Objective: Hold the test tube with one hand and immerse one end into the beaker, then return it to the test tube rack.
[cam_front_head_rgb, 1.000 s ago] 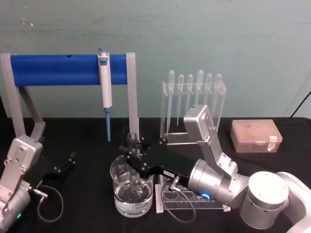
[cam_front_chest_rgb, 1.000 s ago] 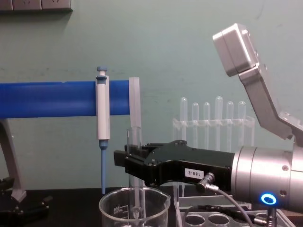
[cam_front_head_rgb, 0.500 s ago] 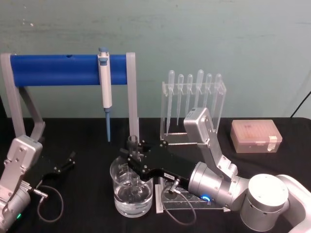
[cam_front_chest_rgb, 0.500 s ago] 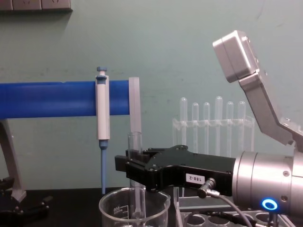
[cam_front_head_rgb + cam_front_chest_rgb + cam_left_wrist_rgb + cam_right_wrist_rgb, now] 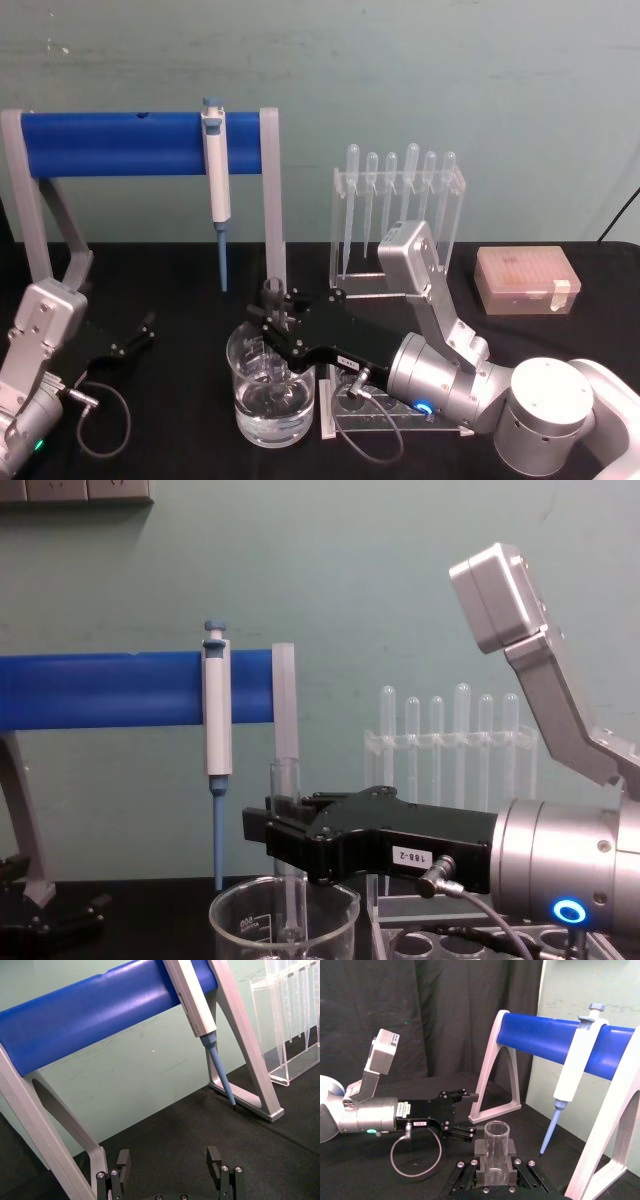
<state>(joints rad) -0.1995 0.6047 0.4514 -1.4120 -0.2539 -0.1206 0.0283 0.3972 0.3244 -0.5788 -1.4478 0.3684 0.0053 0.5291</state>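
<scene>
From the head view, my right gripper (image 5: pixel 274 322) reaches out over the beaker (image 5: pixel 243 400), which stands near the front of the black table (image 5: pixel 180 280). The gripper is clamped on the test tube (image 5: pixel 272 292), which I hold upright with its rim poking up above my fingers. Clear liquid sits in the bottom of the beaker. The test tube rack (image 5: pixel 345 408) lies just beside the beaker on its right, under my right forearm. My left gripper (image 5: pixel 133 338) rests low at the left, well apart from the beaker. Behind them a white-and-blue pipettor (image 5: pixel 215 180) hangs on a blue bar stand (image 5: pixel 120 145), with a clear rack of pipettes (image 5: pixel 400 200) to the right of it. In the left wrist view, the fingers (image 5: pixel 215 1157) of my left gripper stand wide apart with nothing between them, and the pipettor's blue tip is ahead. In the right wrist view, the tube is pinched between my two right fingers with its open mouth facing up. My left gripper is farther off, spread and empty. In the chest view, the tube runs straight down through my closed right fingers and into the beaker, its lower part below the glass rim. I cannot tell there whether the end reaches the liquid.
</scene>
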